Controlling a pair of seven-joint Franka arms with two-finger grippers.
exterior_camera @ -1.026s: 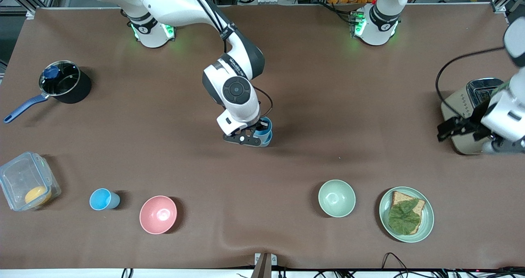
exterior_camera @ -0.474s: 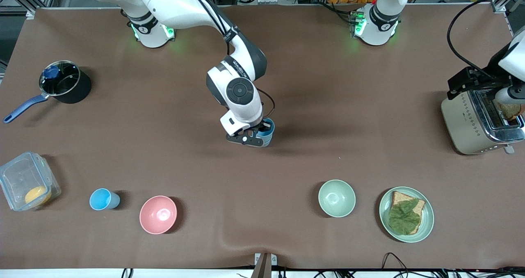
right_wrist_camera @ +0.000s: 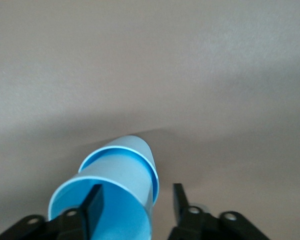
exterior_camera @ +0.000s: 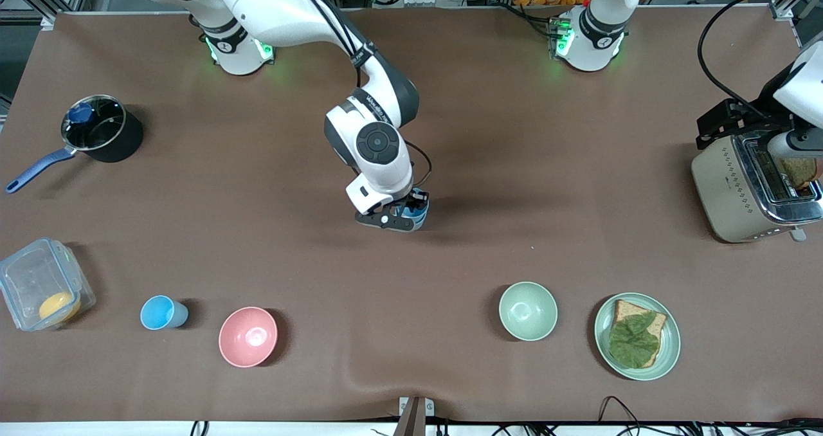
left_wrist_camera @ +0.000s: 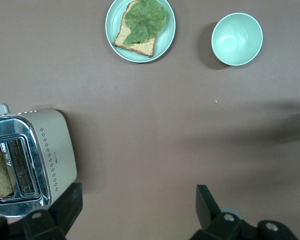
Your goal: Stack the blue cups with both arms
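Observation:
Two light-blue cups [exterior_camera: 420, 216] stand nested in the middle of the table. My right gripper [exterior_camera: 415, 206] is low over them and partly hides them. In the right wrist view the upper cup [right_wrist_camera: 121, 186] sits inside the lower cup [right_wrist_camera: 138, 143]. The right gripper [right_wrist_camera: 135, 201] is open, with one finger [right_wrist_camera: 93, 201] inside the upper cup and the other [right_wrist_camera: 178, 199] outside, clear of the wall. A third blue cup [exterior_camera: 161, 312] stands beside the pink bowl [exterior_camera: 247, 336]. My left gripper [exterior_camera: 726, 124] is open and empty, high over the toaster [exterior_camera: 739, 191]; it also shows in the left wrist view [left_wrist_camera: 135, 210].
The toaster [left_wrist_camera: 37, 160] holds a bread slice [left_wrist_camera: 0, 177]. A green plate with bread and lettuce [exterior_camera: 636, 336] and a pale green bowl [exterior_camera: 528, 310] lie near the front camera. A pot [exterior_camera: 99, 130] and a plastic box [exterior_camera: 42, 291] sit toward the right arm's end.
The left arm has risen and moved back from over the toaster's middle to its back edge. The right gripper has opened over the nested cups.

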